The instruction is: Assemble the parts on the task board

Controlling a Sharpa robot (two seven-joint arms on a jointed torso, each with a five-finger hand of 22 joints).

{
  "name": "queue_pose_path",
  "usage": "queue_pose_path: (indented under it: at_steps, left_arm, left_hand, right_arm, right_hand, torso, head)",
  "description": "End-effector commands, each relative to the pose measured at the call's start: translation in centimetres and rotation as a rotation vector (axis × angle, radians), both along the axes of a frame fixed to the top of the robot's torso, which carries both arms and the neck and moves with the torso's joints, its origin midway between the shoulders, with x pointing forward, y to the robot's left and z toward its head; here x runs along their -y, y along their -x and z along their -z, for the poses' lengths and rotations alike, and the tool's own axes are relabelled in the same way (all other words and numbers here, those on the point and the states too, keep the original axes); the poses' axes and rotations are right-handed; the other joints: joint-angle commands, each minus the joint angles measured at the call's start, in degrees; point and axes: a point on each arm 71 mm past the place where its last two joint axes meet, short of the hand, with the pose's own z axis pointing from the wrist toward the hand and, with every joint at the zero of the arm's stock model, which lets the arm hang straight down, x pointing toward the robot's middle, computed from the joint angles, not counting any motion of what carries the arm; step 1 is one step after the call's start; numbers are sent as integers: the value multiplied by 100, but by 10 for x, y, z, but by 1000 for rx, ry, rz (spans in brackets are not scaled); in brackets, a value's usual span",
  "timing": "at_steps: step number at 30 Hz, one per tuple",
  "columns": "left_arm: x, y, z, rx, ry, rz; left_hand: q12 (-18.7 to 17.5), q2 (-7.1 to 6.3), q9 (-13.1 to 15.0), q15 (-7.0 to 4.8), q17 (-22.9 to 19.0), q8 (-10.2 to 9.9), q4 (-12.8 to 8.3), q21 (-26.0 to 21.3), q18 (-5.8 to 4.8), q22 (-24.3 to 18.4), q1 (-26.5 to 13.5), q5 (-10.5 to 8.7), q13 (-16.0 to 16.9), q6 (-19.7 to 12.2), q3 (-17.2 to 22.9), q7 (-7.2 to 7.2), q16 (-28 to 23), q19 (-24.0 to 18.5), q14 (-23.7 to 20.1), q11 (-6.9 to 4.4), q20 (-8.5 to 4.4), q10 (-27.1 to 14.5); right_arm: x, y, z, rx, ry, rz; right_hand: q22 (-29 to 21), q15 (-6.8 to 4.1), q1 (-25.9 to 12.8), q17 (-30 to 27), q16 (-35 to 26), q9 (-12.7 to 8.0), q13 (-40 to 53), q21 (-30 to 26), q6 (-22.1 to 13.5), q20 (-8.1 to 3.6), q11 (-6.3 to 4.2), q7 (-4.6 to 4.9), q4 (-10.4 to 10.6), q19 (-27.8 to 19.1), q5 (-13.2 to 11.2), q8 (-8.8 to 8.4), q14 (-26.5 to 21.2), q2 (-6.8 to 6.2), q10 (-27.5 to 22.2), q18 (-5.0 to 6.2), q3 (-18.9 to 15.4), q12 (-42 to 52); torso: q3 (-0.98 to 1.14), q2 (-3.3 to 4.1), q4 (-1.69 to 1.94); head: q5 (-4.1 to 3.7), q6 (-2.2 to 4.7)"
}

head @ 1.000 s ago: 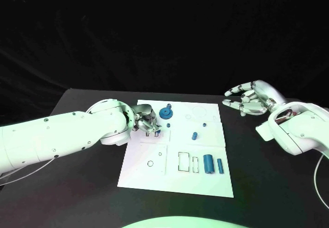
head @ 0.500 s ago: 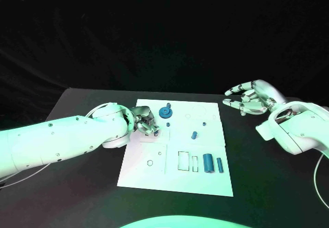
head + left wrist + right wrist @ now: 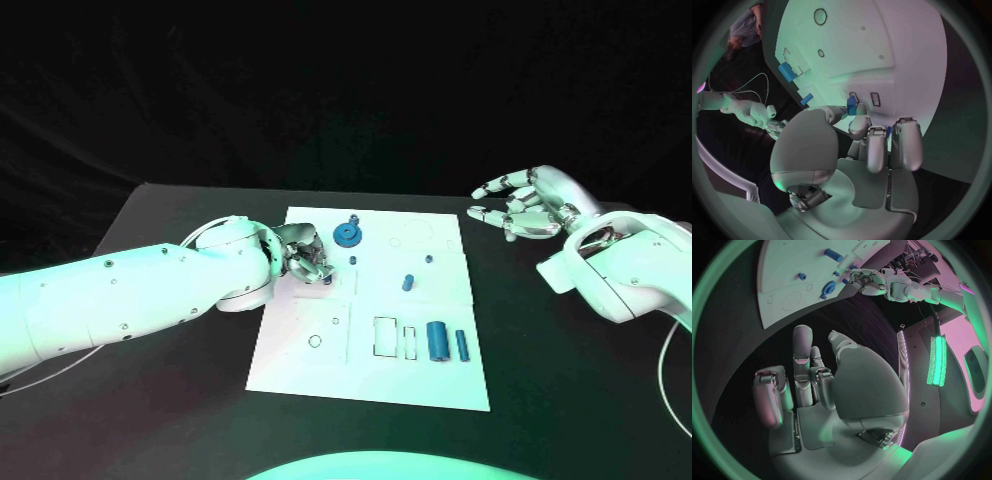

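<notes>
The white task board lies in the middle of the table. My left hand is low over its upper left part, fingers curled. In the left wrist view its thumb and a finger pinch a small blue part right by two small rectangular slots in the board. A blue gear-like disc stands just beyond the hand. My right hand hovers above the table off the board's far right corner, fingers spread, holding nothing; the right wrist view shows its empty palm.
Two blue cylinders lie side by side at the board's near right. Small blue pegs stand mid-board. Empty outlines and a small ring mark are on the near half. Black table surrounds the board.
My left arm has shifted a little, its hand staying low over the two slots. The right hand has barely moved.
</notes>
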Motion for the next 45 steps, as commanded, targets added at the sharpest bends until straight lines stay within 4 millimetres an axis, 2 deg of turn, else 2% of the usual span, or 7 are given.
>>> queue_pose_path:
  at_steps: [1, 13, 33, 45]
  left_arm:
    - [2, 1, 1, -17, -26, 21]
    - [1, 1, 3, -28, -51, 34]
    - [2, 2, 5, -50, -61, 43]
    - [2, 1, 5, -55, -51, 36]
  left_hand:
    - [24, -46, 10, -56, 1505, 16, -1127, 34, -73, 4, 3, 25, 2, 52, 1172, -30, 37, 22, 596, 0, -16, 53]
    - [21, -87, 15, -61, 1505, 14, -1136, 42, -77, 22, -20, 10, -1, 58, 1171, -37, 37, 29, 596, -6, -18, 58]
    - [61, -122, 24, -69, 1505, 18, -1122, 44, -78, 29, -77, -30, 53, 88, 1142, -57, 37, 31, 596, -19, -22, 109]
    - [109, -84, 62, -121, 1505, 49, -944, 49, -81, 50, -288, -52, 120, 215, 989, -145, 37, 40, 596, -83, -57, 187]
  right_arm:
    - [-1, 0, 0, 5, 1, -10]
    - [-1, 0, 1, 5, 1, -12]
    - [-1, 1, 3, 1, 2, -14]
    - [-1, 1, 3, 2, 1, -12]
  right_hand:
    - [1474, -18, -44, -10, 22, 10, 1352, -25, 44, -1, -22, 4, 42, 566, 2, 24, -20, -2, 444, -24, 10, -24]
    - [1471, -18, -57, -10, 22, 10, 1353, -30, 46, -1, -22, 4, 53, 563, 0, 25, -20, 1, 446, -23, 8, -22]
    - [1471, -18, -59, -10, 22, 10, 1354, -30, 47, -1, -22, 4, 56, 563, 0, 26, -20, 2, 446, -23, 8, -21]
    - [1467, -19, -77, -10, 22, 11, 1352, -35, 50, -2, -24, 1, 73, 559, 4, 29, -19, 4, 445, -21, 7, -23]
  torso:
    - [-3, -4, 7]
    - [-4, -3, 2]
    - [0, -4, 5]
    - [2, 0, 5]
  head:
    - [-14, -3]
    - [18, -24]
    - [12, -53]
    - [5, -67]
